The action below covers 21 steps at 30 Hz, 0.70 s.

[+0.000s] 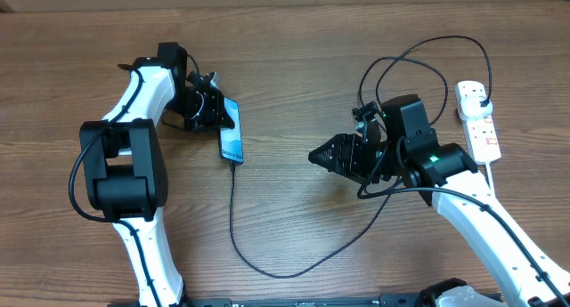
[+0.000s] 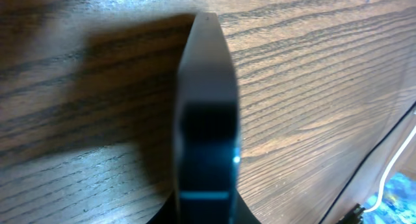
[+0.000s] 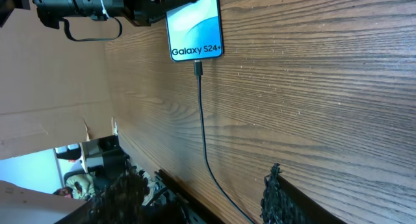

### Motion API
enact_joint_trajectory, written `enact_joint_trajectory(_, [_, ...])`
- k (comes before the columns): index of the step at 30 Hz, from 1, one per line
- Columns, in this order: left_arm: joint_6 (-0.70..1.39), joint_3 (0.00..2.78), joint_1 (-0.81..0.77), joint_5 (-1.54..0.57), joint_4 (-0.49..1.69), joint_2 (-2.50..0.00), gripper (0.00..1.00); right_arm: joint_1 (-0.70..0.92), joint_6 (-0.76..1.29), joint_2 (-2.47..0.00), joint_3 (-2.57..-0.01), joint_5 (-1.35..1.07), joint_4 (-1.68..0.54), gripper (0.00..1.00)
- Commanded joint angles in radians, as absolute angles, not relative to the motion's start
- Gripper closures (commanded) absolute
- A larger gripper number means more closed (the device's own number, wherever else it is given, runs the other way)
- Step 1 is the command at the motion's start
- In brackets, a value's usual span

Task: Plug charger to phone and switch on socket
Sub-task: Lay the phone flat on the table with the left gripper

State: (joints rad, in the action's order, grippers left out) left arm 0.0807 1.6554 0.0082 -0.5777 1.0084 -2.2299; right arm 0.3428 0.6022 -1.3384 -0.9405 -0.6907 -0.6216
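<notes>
Phone [image 1: 232, 129] is held tilted over the table [image 1: 294, 67] left of centre, screen up, "Galaxy S24+" legible in the right wrist view. Charger [image 1: 233, 220] connector tip is seated in the phone's bottom edge. From there the cable runs toward the near table edge, curves right, passes up behind the right arm, loops above it, and ends at a black plug sitting in the socket's far end. Socket [image 1: 482, 131] lies near the right table edge, well apart from the phone, with red markings along its face; switch position too small to read. Left gripper [image 1: 207, 107] is clamped on the phone's left long side; its wrist view shows the phone edge-on and blurred, up close. Right gripper [image 1: 313, 155] sits between phone and socket, pointing at the phone, fingers spread and empty, touching nothing; the cable crosses between them in its wrist view.
</notes>
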Motion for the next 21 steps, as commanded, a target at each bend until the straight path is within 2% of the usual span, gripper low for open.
enact_joint_trajectory(1, [0.093, 1.654, -0.004, -0.451, 1.008, -2.27, 0.88, 0.348, 0.593, -1.34, -0.942, -0.68, -0.623, 0.4])
enact_joint_trajectory(21, [0.094, 1.654, -0.015, -0.406, 0.986, -2.27, 0.79, 0.348, 0.573, -1.34, -0.942, -0.673, -0.628, 0.4])
